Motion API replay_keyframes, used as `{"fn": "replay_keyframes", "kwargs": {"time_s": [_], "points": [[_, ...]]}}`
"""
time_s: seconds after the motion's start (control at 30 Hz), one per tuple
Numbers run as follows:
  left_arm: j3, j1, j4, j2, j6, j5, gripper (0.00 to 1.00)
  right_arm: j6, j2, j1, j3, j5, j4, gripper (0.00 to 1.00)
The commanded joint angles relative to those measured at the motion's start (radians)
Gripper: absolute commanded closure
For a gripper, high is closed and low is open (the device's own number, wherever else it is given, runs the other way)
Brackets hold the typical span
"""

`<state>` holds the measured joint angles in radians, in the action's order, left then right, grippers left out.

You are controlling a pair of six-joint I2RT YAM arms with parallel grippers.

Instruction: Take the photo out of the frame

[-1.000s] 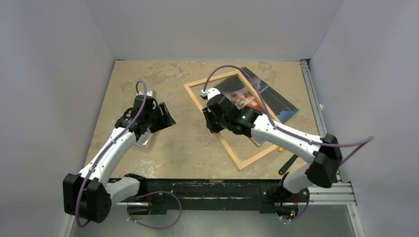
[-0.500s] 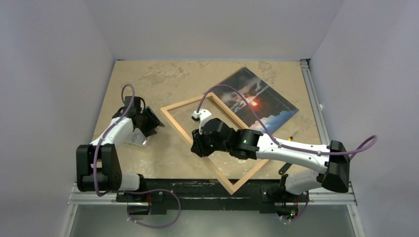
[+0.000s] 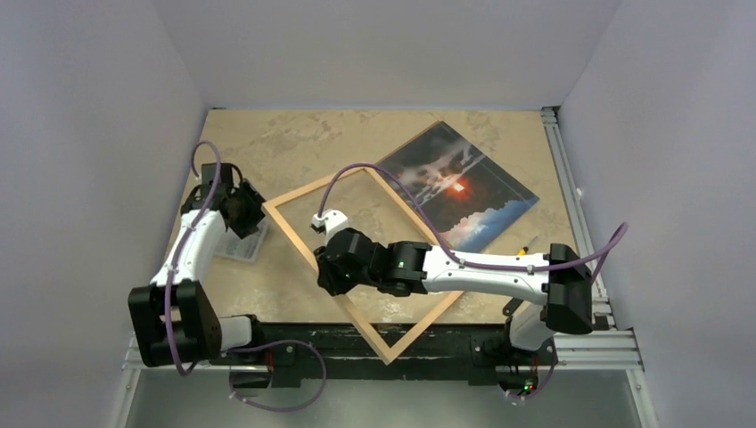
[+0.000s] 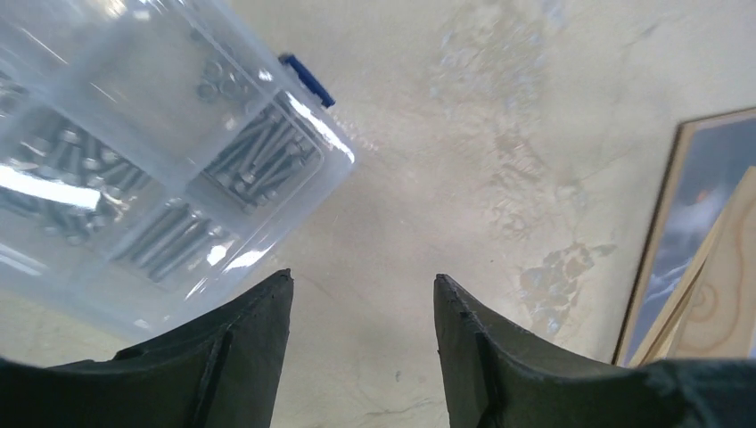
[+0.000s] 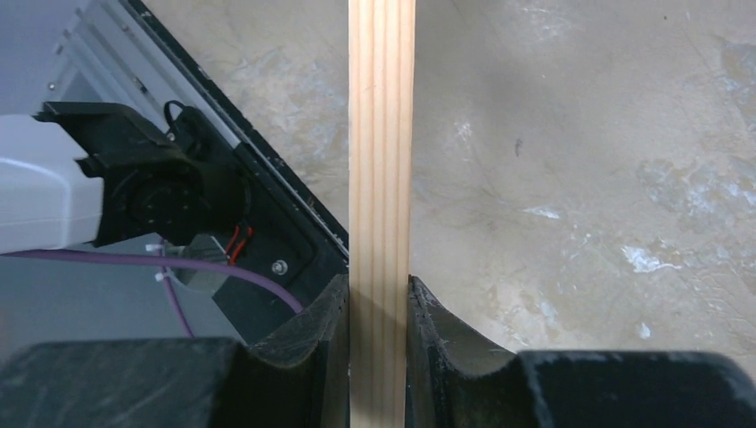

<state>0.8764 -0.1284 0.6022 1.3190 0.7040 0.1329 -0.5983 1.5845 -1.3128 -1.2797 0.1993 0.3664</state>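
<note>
Pale wood of the frame [image 5: 382, 134] is pinched by one thin rail in the clenched right gripper [image 5: 380, 303], its near corner past the bench [image 3: 294, 143] edge; the photo [image 3: 459, 187] lies free at the far right. Held so narrowly, the frame could twist or slip, snag the black base rail [image 3: 294, 337], or swing into the clear screw box [image 4: 134, 160] beside the released left gripper [image 4: 364, 294].
</note>
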Motion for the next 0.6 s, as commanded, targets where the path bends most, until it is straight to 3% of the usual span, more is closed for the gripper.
{"fn": "replay_keyframes", "kwargs": {"time_s": [0.0,0.23,0.43,0.57], "points": [[0.093,0.0,0.105,-0.179,-0.076,-0.097,0.41,-0.018,0.031,-0.029,-0.107,0.027,-0.046,1.0],[0.159,-0.003,0.172,-0.354,-0.034,-0.372,0.32,-0.014,0.121,-0.053,-0.151,0.068,-0.013,1.0],[0.215,-0.011,0.163,-0.299,-0.022,-0.424,0.32,-0.058,0.014,-0.09,0.006,0.137,-0.121,1.0],[0.254,-0.034,0.167,-0.259,-0.019,-0.415,0.32,-0.069,-0.031,-0.088,0.104,0.087,-0.215,1.0]]}}
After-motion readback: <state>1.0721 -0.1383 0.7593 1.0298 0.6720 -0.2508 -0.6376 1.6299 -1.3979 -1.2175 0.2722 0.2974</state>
